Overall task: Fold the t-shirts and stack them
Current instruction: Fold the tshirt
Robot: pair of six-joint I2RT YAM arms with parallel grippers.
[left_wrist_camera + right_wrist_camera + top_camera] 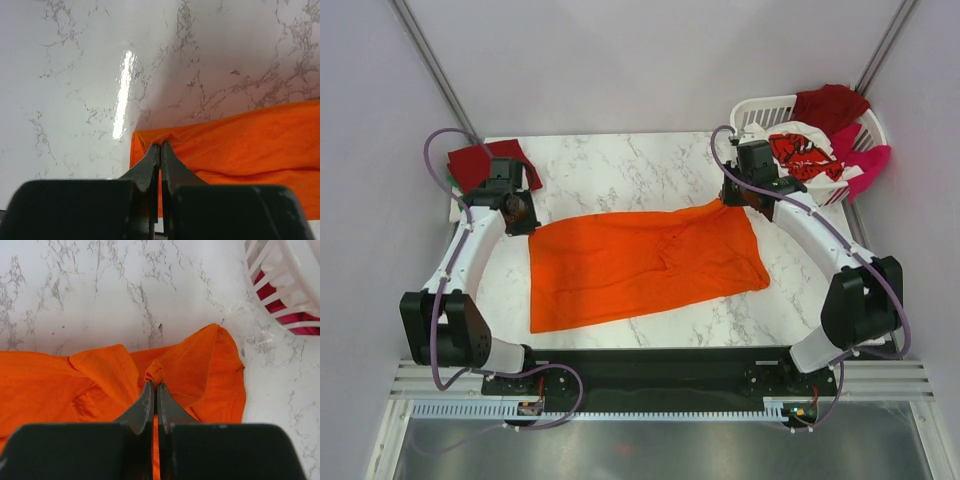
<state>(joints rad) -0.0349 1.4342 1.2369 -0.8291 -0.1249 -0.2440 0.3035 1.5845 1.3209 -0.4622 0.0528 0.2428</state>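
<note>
A bright orange t-shirt (640, 265) lies spread across the middle of the marble table. My left gripper (523, 213) is shut on its far left corner (152, 137), the cloth pinched between the fingertips (160, 146). My right gripper (745, 195) is shut on a bunched fold of the orange t-shirt (200, 370) at its far right corner, just ahead of the tips (154, 385). A dark red t-shirt (485, 163) lies folded at the far left corner of the table. More t-shirts, dark red (830, 105), white with red print (805, 155) and magenta (865, 165), fill the basket.
The white slatted laundry basket (760, 110) stands at the table's far right corner, close to my right gripper; its wall (280, 275) shows in the right wrist view. Bare marble table (620, 175) lies beyond the orange shirt. Grey walls close in the sides.
</note>
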